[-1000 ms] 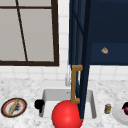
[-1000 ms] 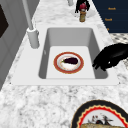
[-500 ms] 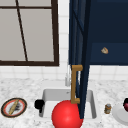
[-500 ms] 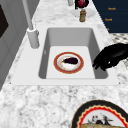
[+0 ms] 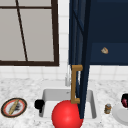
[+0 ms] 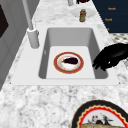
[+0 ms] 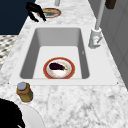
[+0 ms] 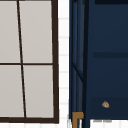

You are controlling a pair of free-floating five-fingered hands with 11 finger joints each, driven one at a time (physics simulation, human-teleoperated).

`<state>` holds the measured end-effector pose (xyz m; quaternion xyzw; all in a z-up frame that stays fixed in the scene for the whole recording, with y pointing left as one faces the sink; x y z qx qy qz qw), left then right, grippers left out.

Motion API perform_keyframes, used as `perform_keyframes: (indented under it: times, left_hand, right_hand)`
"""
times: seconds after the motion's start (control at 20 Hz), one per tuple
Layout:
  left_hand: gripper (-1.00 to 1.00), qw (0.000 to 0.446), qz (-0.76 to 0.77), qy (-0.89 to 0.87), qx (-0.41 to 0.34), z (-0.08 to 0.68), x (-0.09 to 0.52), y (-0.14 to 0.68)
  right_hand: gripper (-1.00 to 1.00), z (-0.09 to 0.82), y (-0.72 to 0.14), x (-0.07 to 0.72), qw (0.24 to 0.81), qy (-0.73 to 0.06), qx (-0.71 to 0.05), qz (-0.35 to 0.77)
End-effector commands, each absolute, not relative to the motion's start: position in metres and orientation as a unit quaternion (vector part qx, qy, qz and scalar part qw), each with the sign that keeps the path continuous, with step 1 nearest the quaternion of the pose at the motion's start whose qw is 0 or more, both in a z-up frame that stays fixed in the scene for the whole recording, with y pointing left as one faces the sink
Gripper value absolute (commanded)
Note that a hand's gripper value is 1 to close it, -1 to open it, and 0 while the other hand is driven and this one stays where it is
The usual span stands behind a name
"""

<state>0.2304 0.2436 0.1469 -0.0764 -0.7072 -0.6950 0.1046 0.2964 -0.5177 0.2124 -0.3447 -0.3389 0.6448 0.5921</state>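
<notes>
My left hand hangs at the sink's front left corner, holding nothing. In the left side view the left hand sits over the sink's rim with relaxed fingers pointing down. The right side view has the left hand at the far end, beside the patterned plate. My right hand hovers over a white plate on the right counter, and the right hand is a dark shape at the bottom left. In the sink lies a red-rimmed plate with an aubergine.
A dark blue cabinet door with a brass handle stands open over the sink. A red ball shows in front of the sink in the front view only. A small jar stands by the white plate. The faucet rises at the back. A patterned plate lies on the left counter.
</notes>
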Motion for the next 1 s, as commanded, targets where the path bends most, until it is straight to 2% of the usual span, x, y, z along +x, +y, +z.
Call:
perform_keyframes:
  times: [0.0,0.3,0.95]
  left_hand:
    - [0.00,0.105,-0.695,-0.707,-0.076,0.147,0.230,0.244]
    - [0.00,0.105,-0.695,-0.707,-0.076,0.147,0.230,0.244]
    - [0.00,0.105,-0.695,-0.707,-0.076,0.147,0.230,0.244]
  right_hand:
    - [1.00,0.235,-0.490,0.291,0.598,-0.343,-0.345,0.637]
    - [1.00,0.274,-0.452,0.288,0.595,-0.341,-0.363,0.631]
    - [1.00,0.360,-0.373,0.253,0.599,-0.343,-0.342,0.637]
